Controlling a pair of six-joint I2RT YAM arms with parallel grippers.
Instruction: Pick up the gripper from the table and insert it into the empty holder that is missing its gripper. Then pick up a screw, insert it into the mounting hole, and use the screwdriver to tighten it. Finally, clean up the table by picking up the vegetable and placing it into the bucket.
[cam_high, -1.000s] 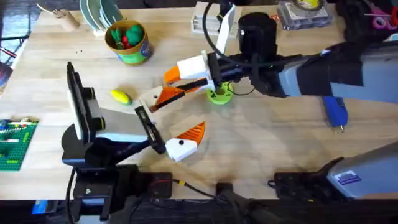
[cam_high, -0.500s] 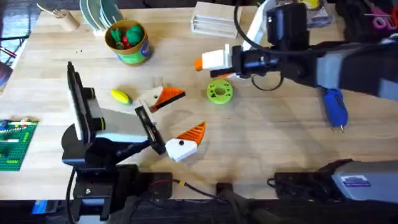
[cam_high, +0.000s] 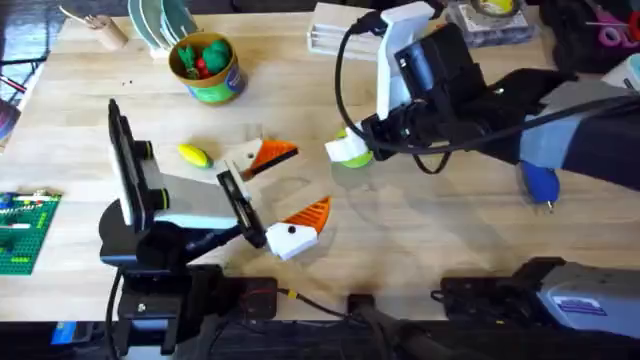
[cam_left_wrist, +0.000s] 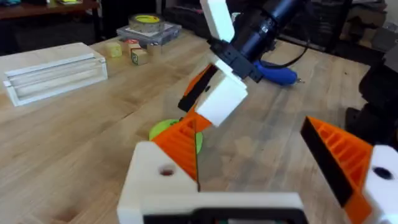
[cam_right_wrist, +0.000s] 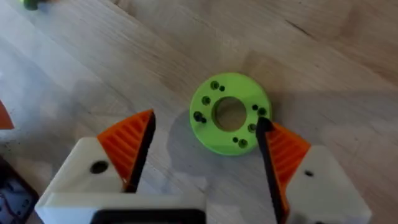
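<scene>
Overhead, my right hand (cam_high: 352, 150) hangs over the green disc (cam_high: 350, 155), likely to pick it up; the holder with its gripper (cam_high: 262, 156) lies beside the vegetable (cam_high: 195, 155), the bucket (cam_high: 205, 68) farther back. Left wrist: left hand (cam_left_wrist: 261, 168) spread, empty, parked clear. Right wrist: fingers (cam_right_wrist: 127, 140) apart, straddling the disc on the surface (cam_right_wrist: 348, 56).

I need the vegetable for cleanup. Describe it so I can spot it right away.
Start at the green bucket with the yellow rim near the table's far left. Towards the arm bases from it, a small yellow oblong vegetable lies alone on bare wood. Its neighbours are orange-and-white plastic parts; it alone is yellow, rounded, with a greenish end.
</scene>
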